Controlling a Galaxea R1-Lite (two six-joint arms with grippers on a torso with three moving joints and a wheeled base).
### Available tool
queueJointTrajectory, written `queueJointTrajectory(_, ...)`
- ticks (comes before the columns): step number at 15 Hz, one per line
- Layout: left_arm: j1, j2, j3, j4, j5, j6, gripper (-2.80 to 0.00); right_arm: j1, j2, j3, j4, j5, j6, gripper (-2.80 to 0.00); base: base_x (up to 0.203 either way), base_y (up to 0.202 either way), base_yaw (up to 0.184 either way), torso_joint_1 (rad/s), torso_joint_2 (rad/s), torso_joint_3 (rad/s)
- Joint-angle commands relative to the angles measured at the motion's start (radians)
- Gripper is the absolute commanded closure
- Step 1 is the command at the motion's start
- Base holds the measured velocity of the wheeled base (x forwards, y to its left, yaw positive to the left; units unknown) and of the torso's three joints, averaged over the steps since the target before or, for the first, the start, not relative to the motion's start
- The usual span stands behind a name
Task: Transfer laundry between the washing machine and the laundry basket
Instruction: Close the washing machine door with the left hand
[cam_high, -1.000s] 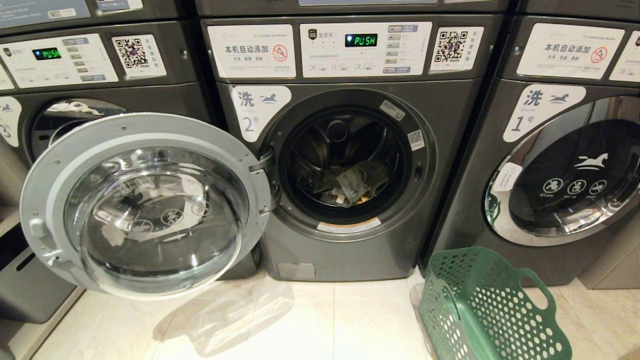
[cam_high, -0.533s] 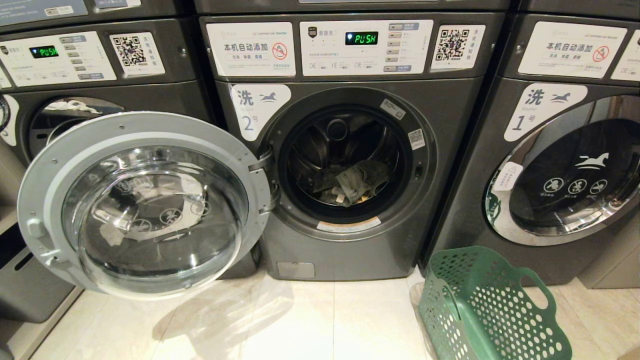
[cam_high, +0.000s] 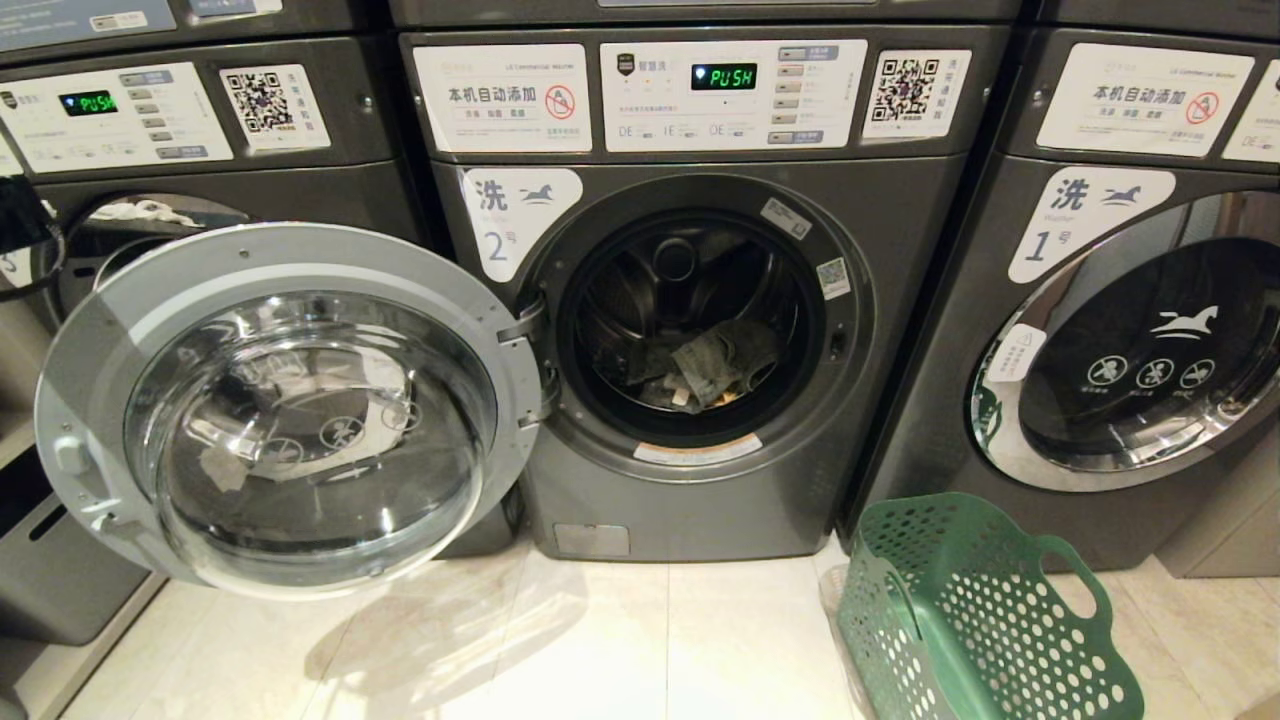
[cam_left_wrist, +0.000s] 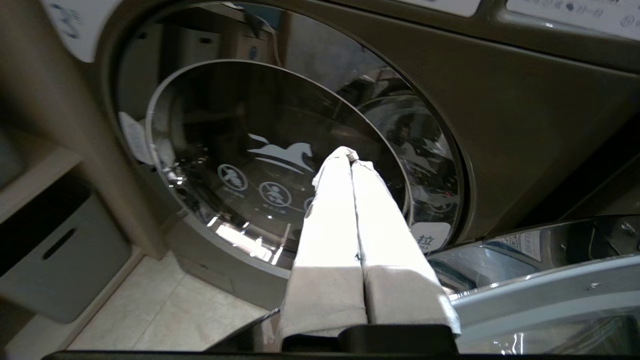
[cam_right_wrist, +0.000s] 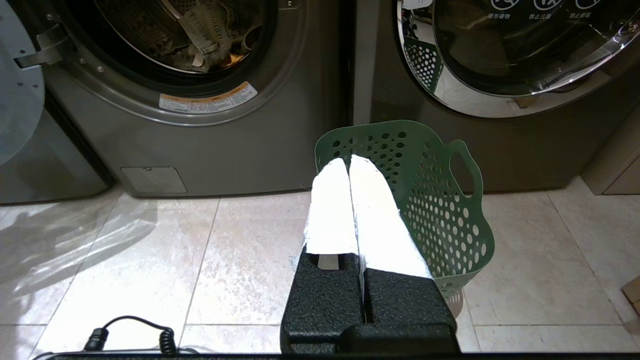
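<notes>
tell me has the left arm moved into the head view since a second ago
Yes. The left arm now shows at the left edge, in front of washer 3's white label, where it was absent before.

The left arm (cam_high: 25, 235) now appears at the left edge of the head view, before the machine marked 3 (cam_high: 200, 130).

**Steel, glass, plastic, cloth**

Washing machine (cam_high: 700, 300): matt grey metal, its door (cam_high: 290, 410) glossy glass. At five o'clock, the basket (cam_high: 980, 620) is smooth perforated plastic. Laundry (cam_high: 710, 365) looks like soft crumpled cloth. Floor (cam_high: 600, 650): polished tile, reflecting.
</notes>
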Motion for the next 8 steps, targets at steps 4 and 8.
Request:
queueJointTrajectory(4, 0.018, 0.194, -0.154, 0.008, -0.118, -0.032, 0.00, 0.000, 0.000, 0.000, 0.000, 0.000, 0.000, 0.00, 0.000, 0.000, 0.000, 0.000, 0.00, 0.000)
queueJointTrajectory(8, 0.020, 0.249, -0.262, 0.080, -0.161, -0.154, 0.00, 0.000, 0.000, 0.000, -0.001, 0.000, 0.000, 0.00, 0.000, 0.000, 0.000, 0.000, 0.00, 0.000)
